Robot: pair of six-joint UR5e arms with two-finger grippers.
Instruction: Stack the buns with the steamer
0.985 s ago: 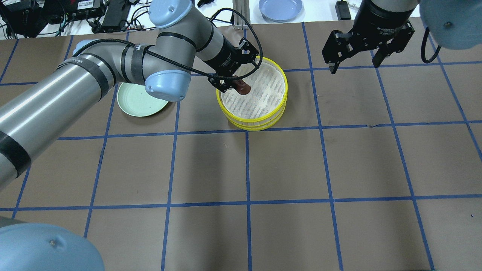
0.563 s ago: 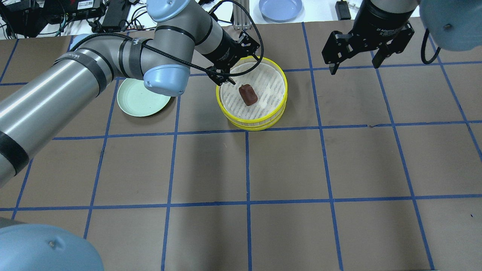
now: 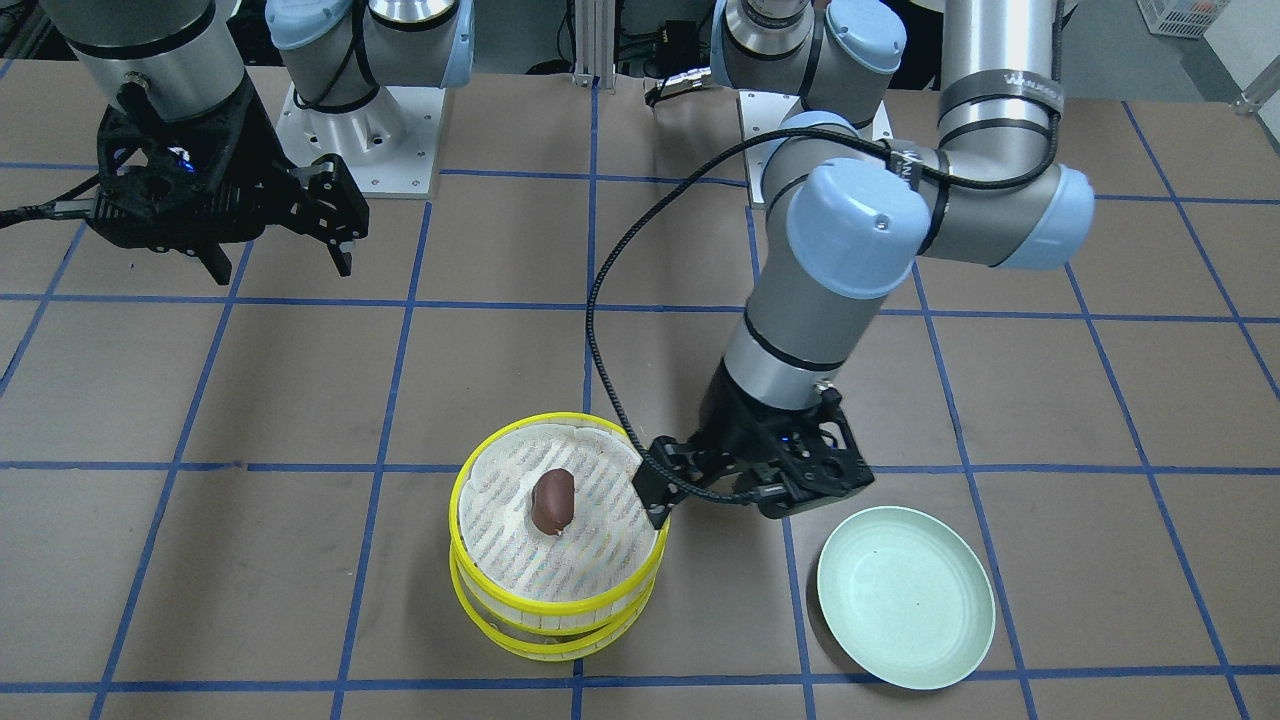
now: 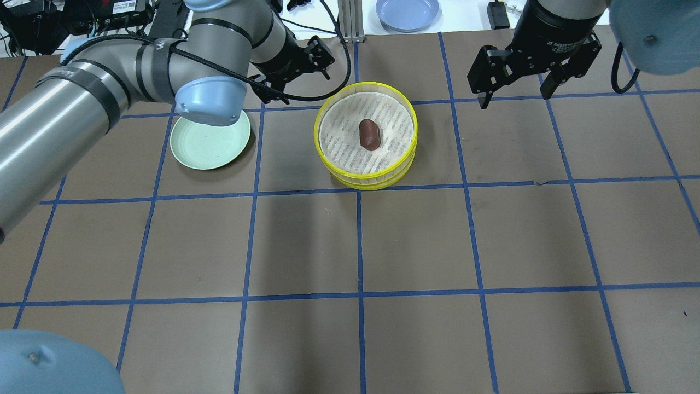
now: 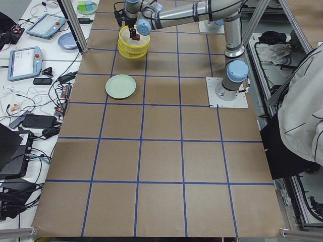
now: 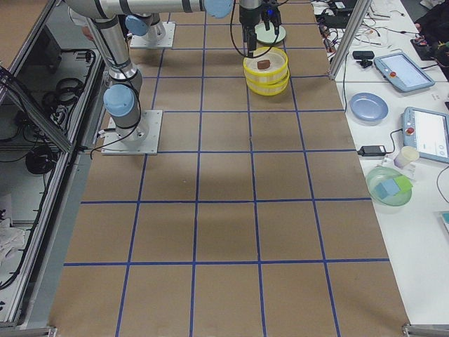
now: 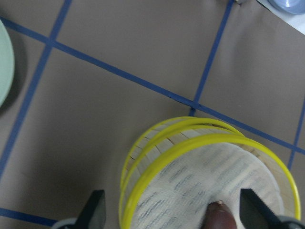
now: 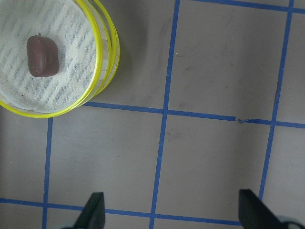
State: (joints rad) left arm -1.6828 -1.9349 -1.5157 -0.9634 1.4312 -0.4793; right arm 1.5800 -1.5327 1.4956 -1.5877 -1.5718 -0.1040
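Observation:
The dark reddish-brown bun (image 4: pixel 370 134) lies in the middle of the top tray of the steamer (image 4: pixel 365 177), two stacked yellow-rimmed trays with a white liner. It also shows in the front view (image 3: pixel 552 500) and the right wrist view (image 8: pixel 42 56). The pale cream bun shows in no view. My left gripper (image 4: pixel 293 75) (image 3: pixel 730 497) is open and empty, just outside the steamer's far-left rim, between the steamer and the green plate. My right gripper (image 4: pixel 514 96) is open and empty, raised to the right of the steamer.
A pale green round plate (image 4: pixel 210 143) lies empty on the table left of the steamer. A blue plate (image 4: pixel 407 12) sits beyond the table's far edge, with cables and devices at the back left.
My left gripper let go of the brown bun into the top tray, then drew back to the left, off the steamer. The bun now rests mid-tray. The right arm has not moved.

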